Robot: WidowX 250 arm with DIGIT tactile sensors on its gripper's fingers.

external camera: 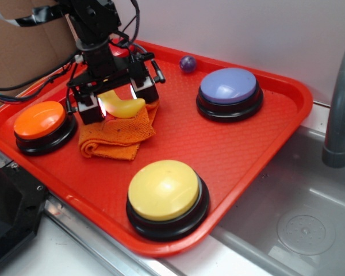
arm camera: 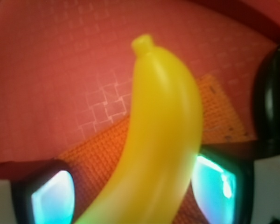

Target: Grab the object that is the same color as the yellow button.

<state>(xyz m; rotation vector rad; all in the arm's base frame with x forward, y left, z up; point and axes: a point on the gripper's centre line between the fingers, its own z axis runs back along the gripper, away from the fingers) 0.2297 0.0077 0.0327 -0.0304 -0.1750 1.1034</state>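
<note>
The yellow toy banana fills the middle of the wrist view, rising from the 6 o'clock edge and curving up to a stubby stem tip near 12 o'clock. It sits between the two gripper fingers, whose glowing cyan pads show at 7 o'clock and 4 o'clock; the right pad lies against the banana's side, while contact on the left is hard to judge. Beneath it the folded orange cloth spreads from 8 o'clock toward 3 o'clock on the red tray. A black curved edge shows blurred at 3 o'clock.
</note>
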